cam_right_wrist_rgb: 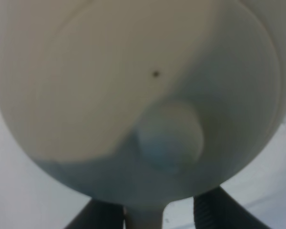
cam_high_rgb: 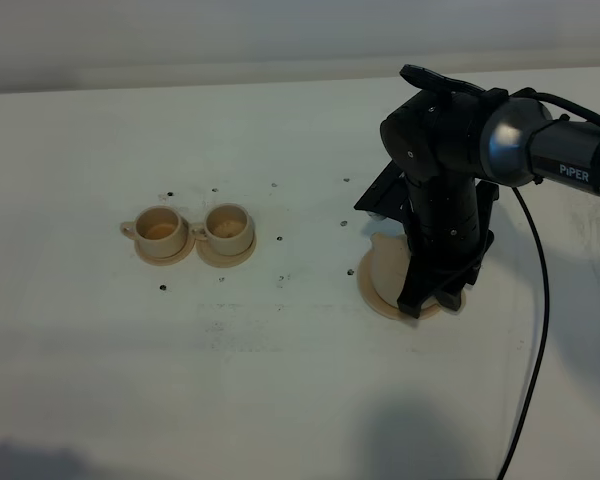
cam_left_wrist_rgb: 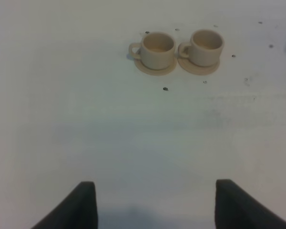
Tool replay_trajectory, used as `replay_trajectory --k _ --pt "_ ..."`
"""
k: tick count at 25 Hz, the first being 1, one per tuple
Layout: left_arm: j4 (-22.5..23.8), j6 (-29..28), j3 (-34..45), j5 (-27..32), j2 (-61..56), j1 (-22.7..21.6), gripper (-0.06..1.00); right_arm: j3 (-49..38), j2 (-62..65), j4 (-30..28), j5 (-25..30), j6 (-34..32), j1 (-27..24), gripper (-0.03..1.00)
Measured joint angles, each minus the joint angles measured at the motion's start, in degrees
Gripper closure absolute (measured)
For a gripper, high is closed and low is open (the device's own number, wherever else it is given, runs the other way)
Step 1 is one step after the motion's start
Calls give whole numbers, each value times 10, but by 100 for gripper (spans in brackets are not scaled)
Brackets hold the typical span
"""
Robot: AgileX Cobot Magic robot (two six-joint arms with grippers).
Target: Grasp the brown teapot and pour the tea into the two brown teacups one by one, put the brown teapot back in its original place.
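The brown teapot [cam_right_wrist_rgb: 133,95] stands upright, its handle [cam_right_wrist_rgb: 144,218] toward the near edge of the desk [cam_high_rgb: 280,380]; the right hand [cam_right_wrist_rgb: 157,212] is open astride the handle.

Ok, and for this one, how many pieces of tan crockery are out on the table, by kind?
Cups: 2
Small saucers: 2
Teapot: 1
Big saucer: 1
Total: 6
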State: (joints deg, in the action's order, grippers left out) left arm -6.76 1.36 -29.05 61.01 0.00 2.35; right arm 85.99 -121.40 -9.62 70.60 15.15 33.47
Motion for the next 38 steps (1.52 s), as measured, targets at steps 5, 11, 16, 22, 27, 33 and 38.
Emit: replay_trajectory --k 5,11,16,22,27,33,38 --pt "0 0 0 0 0 0 43 0 5 -4 -1 3 0 63" --pt "0 0 0 0 0 0 43 1 15 -7 -2 5 0 63" --pt "0 0 0 0 0 0 43 1 15 -5 -2 15 0 64" --pt "0 0 0 0 0 0 43 1 15 -3 -2 26 0 69" --pt "0 0 0 0 0 0 43 1 15 -2 -2 38 0 76" --pt "0 0 0 0 0 0 43 1 15 4 -2 49 0 88" --pt "0 0 0 0 0 0 43 1 15 14 0 52 0 88"
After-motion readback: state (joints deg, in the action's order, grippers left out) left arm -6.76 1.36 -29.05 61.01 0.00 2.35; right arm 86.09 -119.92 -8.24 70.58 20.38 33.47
